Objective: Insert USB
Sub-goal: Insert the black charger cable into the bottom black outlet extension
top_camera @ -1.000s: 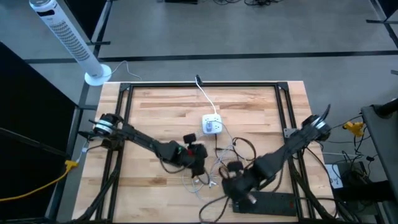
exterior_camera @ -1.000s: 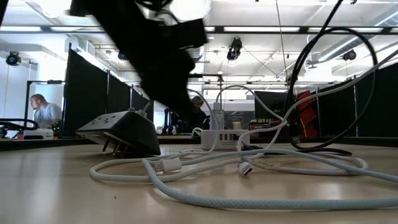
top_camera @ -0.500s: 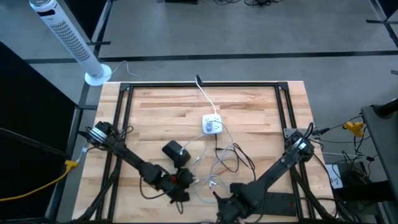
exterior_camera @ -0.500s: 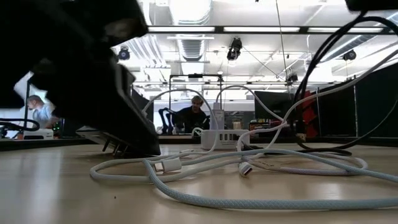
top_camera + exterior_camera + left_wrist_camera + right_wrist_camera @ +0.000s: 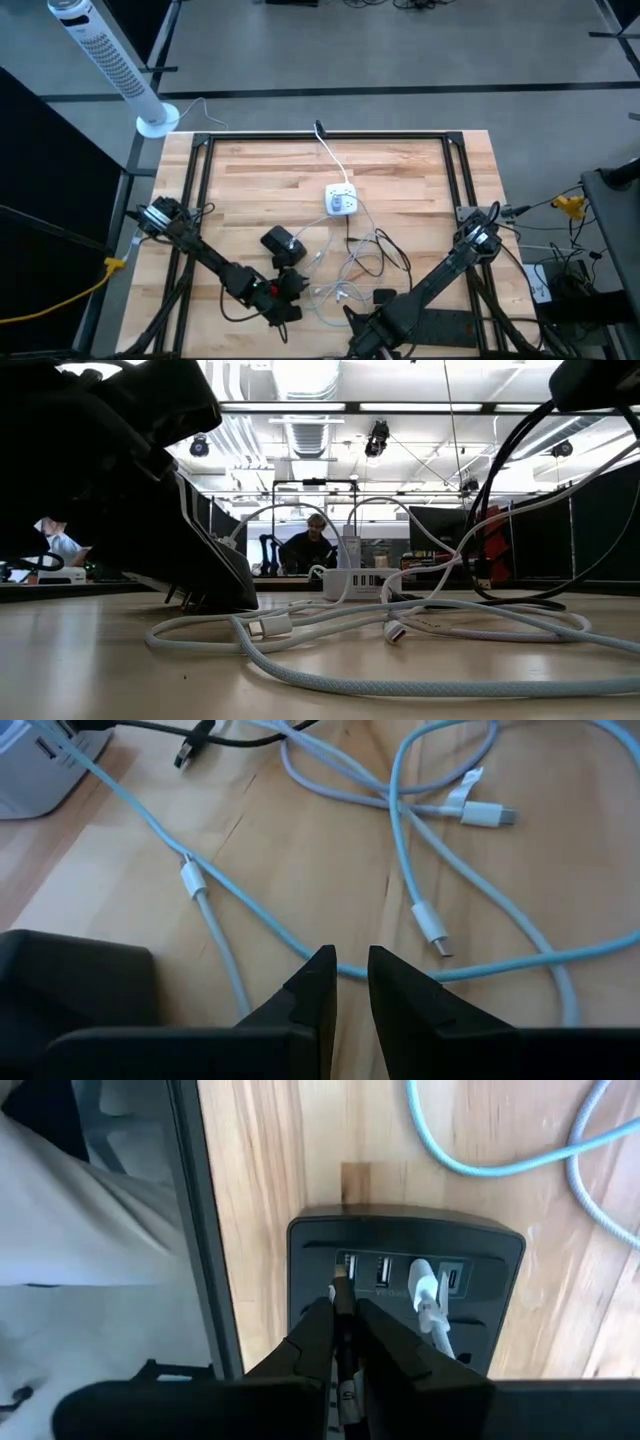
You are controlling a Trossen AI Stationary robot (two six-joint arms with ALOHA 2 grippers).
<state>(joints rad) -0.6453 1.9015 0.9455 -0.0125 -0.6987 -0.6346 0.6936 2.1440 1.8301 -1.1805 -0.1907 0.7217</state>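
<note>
- The left gripper (image 5: 346, 982) shows only its fingertips in the left wrist view; the rest is cut off by the picture's edge.
- A black block (image 5: 75, 988) beside it is cut by the same edge.
- In the low view a dark blurred arm mass (image 5: 110, 470) hides part of the black hub (image 5: 215, 585) and part of a person (image 5: 60, 545) at far left.
- The plug (image 5: 342, 1295) between the right gripper's (image 5: 345, 1335) fingers is largely hidden.
- The right gripper is partly visible from above at the table's (image 5: 400, 170) near edge.

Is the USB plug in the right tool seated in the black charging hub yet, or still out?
Still out. In the right wrist view the right tool pinches the thin plug just before the black charging hub; a white plug already sits in a neighbouring port.
</note>
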